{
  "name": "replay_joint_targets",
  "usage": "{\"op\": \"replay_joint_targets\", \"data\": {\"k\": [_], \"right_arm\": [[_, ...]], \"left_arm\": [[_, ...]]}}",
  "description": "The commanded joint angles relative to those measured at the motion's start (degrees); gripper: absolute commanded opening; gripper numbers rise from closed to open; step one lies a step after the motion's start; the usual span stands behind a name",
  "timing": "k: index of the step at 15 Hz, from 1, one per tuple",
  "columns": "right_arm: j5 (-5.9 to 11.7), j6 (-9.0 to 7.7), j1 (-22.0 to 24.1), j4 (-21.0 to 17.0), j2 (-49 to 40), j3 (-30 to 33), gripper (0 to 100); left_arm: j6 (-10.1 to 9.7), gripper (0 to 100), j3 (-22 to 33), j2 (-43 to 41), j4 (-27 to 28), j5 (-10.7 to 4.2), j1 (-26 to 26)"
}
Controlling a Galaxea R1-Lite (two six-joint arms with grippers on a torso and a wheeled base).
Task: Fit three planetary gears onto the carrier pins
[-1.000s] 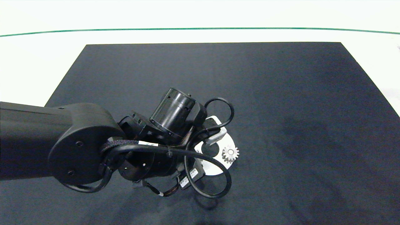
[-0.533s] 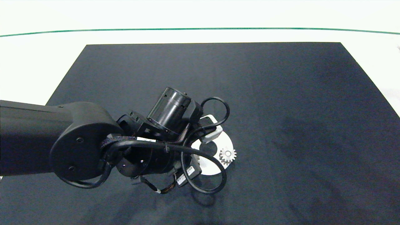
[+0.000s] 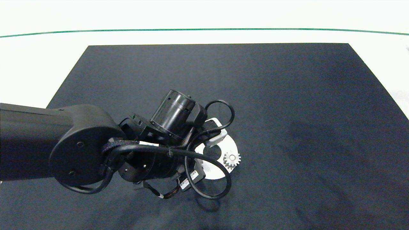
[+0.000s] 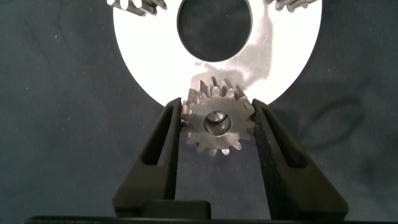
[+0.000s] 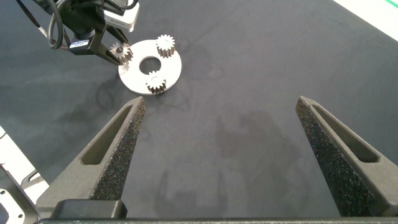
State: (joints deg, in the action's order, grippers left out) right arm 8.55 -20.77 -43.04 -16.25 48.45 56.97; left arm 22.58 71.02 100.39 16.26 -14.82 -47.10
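You have three small silver-grey planetary gears on the white disc, two lying flat and one tilted, each over a carrier pin. One gear sits at the disc's rim with its pin's tip showing in the bore, grey fingers touching its teeth on both sides. The other two lie at the rim, spaced around the central hole. The disc rests on the black mat, near its front edge, left of centre.

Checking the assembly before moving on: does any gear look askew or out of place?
Yes, the gear between the left gripper's fingers looks askew. All three gears sit on the white disc; the left gripper brackets the third.
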Motion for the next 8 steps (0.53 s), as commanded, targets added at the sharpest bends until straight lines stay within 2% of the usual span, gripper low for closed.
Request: {"op": "replay_joint_targets", "data": {"k": [1, 4, 5, 8], "right_arm": [[0.07, -0.15, 0.0, -0.1, -0.2, 0.0, 100], [0.07, -0.15, 0.0, -0.1, -0.3, 0.1, 100], [0.07, -0.15, 0.0, -0.1, -0.3, 0.1, 100], [0.07, -0.15, 0.0, -0.1, -0.3, 0.1, 100]], "left_arm": [[0.01, 19, 0.0, 0.1, 0.1, -0.03, -0.3], [-0.16, 19, -0.1, 0.1, 0.2, -0.03, -1.1], [-0.16, 100, -0.1, 0.0, 0.2, -0.03, -1.4], [-0.25, 100, -0.1, -0.1, 0.2, -0.03, -1.4]]}}
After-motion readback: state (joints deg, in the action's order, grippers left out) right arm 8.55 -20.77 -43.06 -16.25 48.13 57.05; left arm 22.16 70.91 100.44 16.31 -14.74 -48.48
